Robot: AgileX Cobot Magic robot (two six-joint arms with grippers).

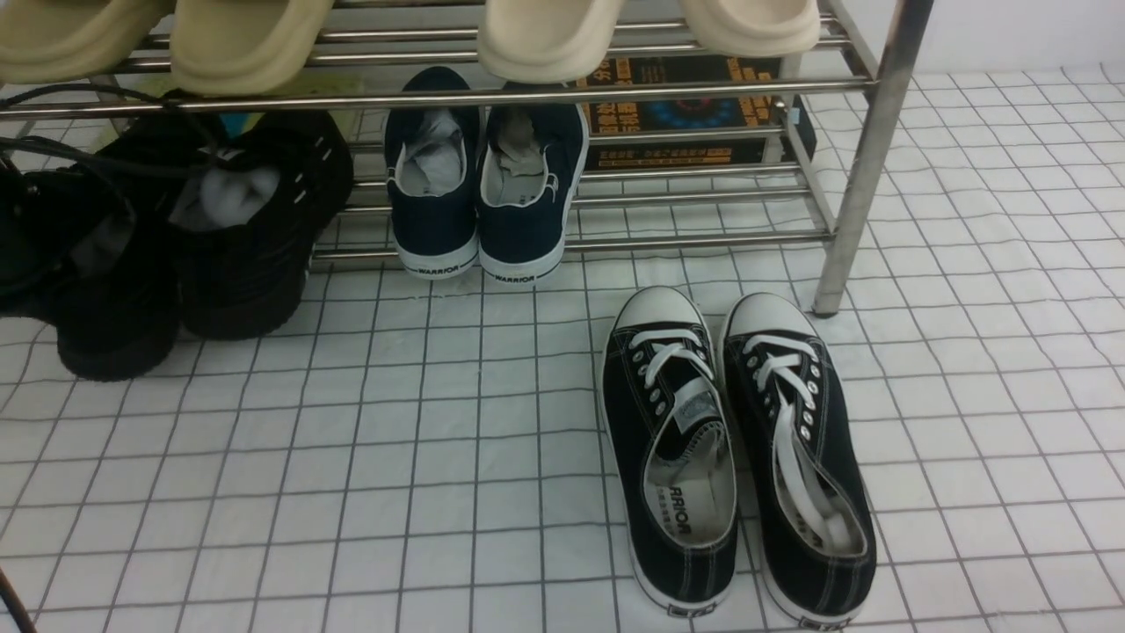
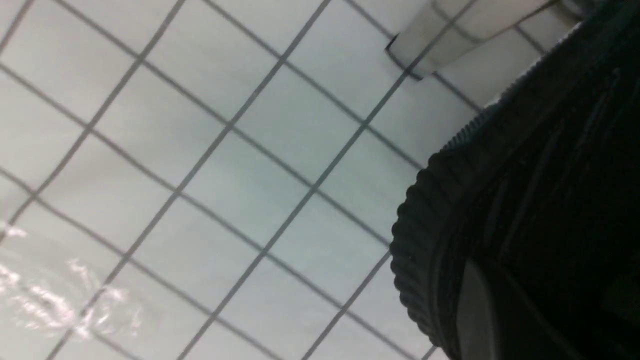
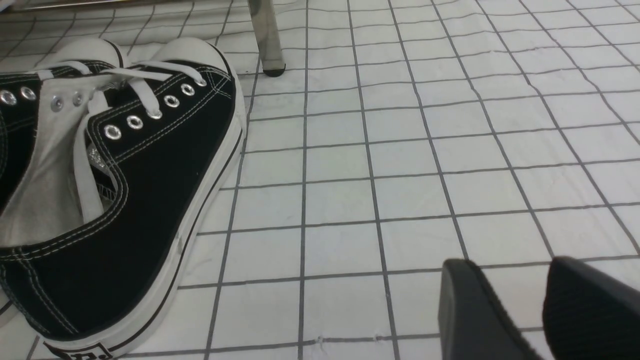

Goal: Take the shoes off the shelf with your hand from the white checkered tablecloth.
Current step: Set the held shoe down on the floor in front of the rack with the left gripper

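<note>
Open white checkered tablecloth (image 1: pixel 395 457) is noted between the shoes (image 1: pixel 255 264) and the canvas pair (image 1: pixel 738 457). Overhead approach to the shoes is blocked by the shelf (image 1: pixel 685 86) upper bars.

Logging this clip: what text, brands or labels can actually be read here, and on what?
"WARRIOR": heel strip of the left navy shoe, on the shelf.
"WARRIOR": heel strip of the right navy shoe.
"ARRIOR": insole of the left black canvas shoe, first letter hidden.
Orange print on the dark box behind the shelf: too blurred to read.
Canvas shoes' heel tags: too small to read.
</note>
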